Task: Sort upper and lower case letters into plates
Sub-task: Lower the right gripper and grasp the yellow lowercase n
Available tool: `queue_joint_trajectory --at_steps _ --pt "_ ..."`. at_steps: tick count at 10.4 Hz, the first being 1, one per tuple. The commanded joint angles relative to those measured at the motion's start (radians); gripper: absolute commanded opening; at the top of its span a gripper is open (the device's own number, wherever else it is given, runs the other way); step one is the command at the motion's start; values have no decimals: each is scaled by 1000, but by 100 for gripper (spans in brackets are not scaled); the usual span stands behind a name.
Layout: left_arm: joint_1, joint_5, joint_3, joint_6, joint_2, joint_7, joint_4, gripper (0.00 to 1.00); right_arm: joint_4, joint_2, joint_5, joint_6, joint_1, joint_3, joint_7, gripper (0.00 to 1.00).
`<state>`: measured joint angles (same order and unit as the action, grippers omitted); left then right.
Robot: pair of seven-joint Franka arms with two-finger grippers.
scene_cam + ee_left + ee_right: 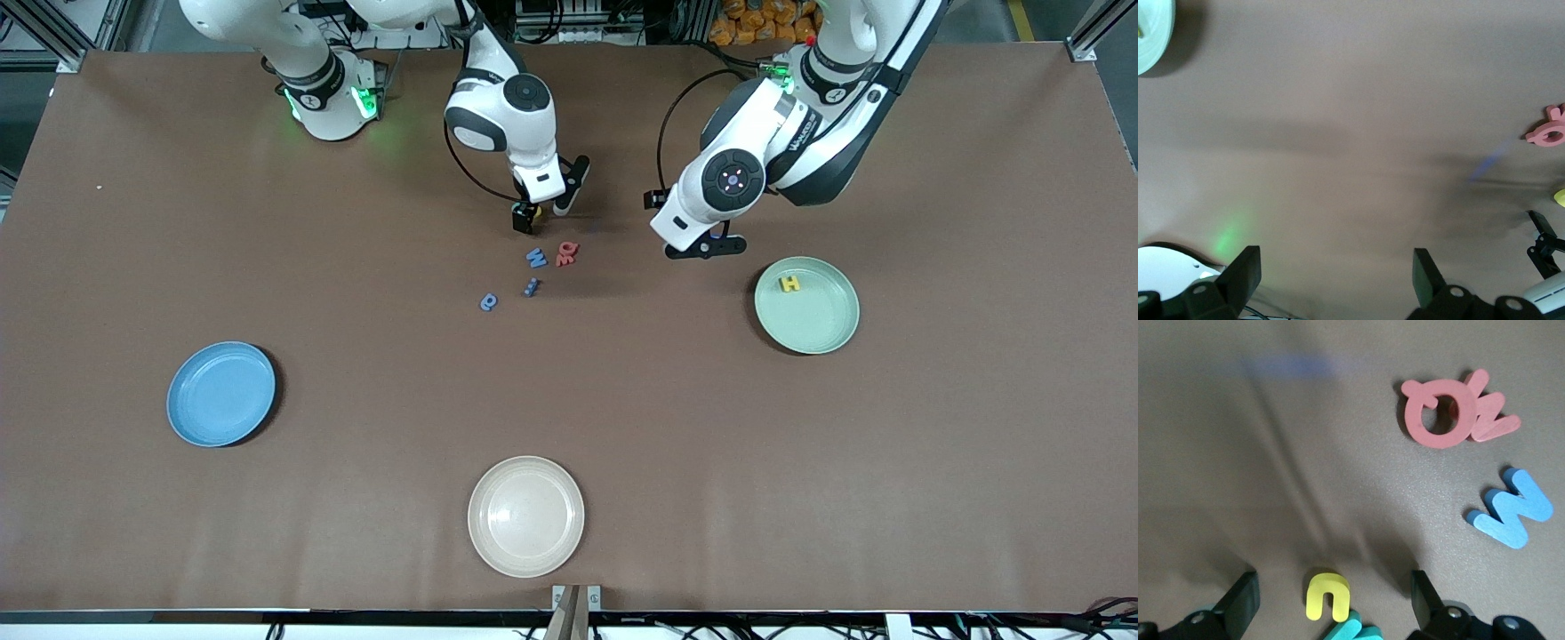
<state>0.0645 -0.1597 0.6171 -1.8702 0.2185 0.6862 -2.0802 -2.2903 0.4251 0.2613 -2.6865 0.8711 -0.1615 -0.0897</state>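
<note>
Right pincer (544, 213), spread, hangs over the yellow u (1328, 596); left pincer (707, 249), spread, hovers beside the mint plate (822, 333) holding the H (789, 284).

My right gripper (544, 210) hangs low w/ jaws apart over the yellow u (1328, 596); a teal letter (1353, 631) touches it, crowding that side. Red Q (566, 253) and blue W (535, 257) lie near, w/ bare mat between. Left gripper (705, 247), jaws apart, over bare table (373, 391) beside the green plate (831, 329).
</note>
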Motion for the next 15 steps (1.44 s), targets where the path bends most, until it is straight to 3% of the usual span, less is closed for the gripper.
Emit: queue_joint_trajectory --at_steps 1,5,7,11,15 --pt "-3 -23 3 20 5 16 14 100 -37 -19 21 -1 -4 -3 -24 100" --pt "-3 -23 1 20 12 16 14 100 -44 -26 21 -1 -4 -4 -24 100" --pt "-5 -23 3 20 12 16 14 100 -44 -26 21 -3 -4 -4 -25 0" --pt "-5 -23 3 20 12 16 15 100 -44 -35 19 3 -4 -4 -27 0" --pt "11 -24 3 22 13 57 44 100 -26 -133 -9 121 -79 -10 -24 0"
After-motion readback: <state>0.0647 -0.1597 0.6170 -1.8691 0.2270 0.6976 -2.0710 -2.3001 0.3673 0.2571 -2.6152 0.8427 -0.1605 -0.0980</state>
